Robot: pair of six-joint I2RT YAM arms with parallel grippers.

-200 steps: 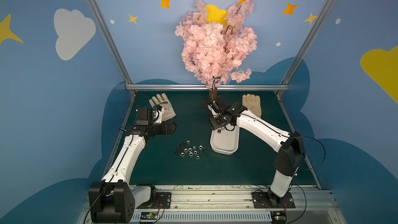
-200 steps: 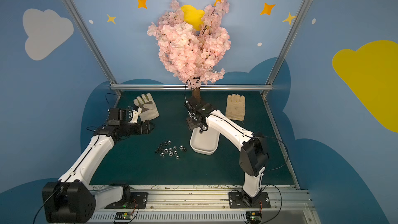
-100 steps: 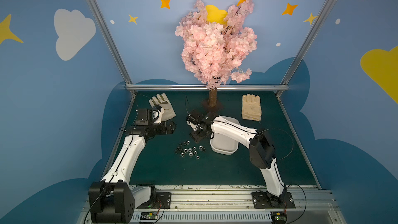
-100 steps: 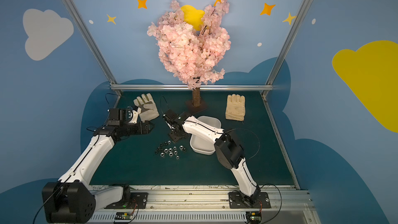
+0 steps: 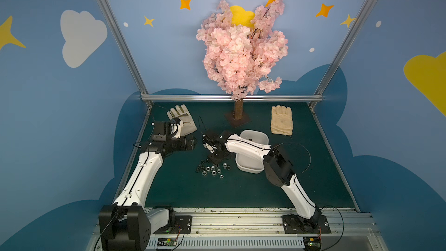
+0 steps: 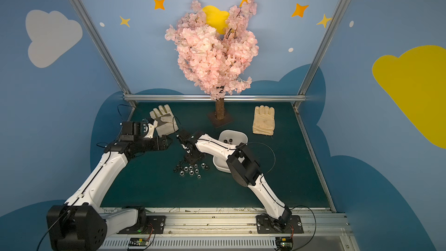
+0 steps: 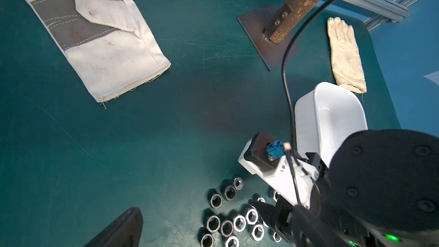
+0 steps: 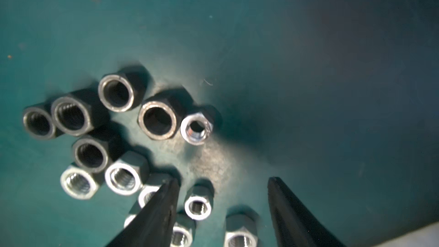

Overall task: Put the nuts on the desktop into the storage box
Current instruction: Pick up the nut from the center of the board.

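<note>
Now swung back from over the storage box (image 5: 254, 132), right gripper (image 8: 222, 180) spread wide and empty, poised low over the nuts (image 5: 212, 169) clustered on the desktop (image 5: 313, 177) just beside that box, meaning one drop done and another pick beginning.

Desktop (image 5: 169, 189): nuts (image 5: 212, 169) cluster, storage box (image 5: 248, 165), grey-palmed glove (image 5: 184, 121), cream glove (image 5: 282, 123), tree base (image 5: 242, 122).

You get bright, even light and sharp detail in both top views. Your right wrist view is close and soft: the nuts (image 8: 156, 119) are blurred and throw dark shadows on the surface (image 8: 308, 43), and one corner is dim.
</note>
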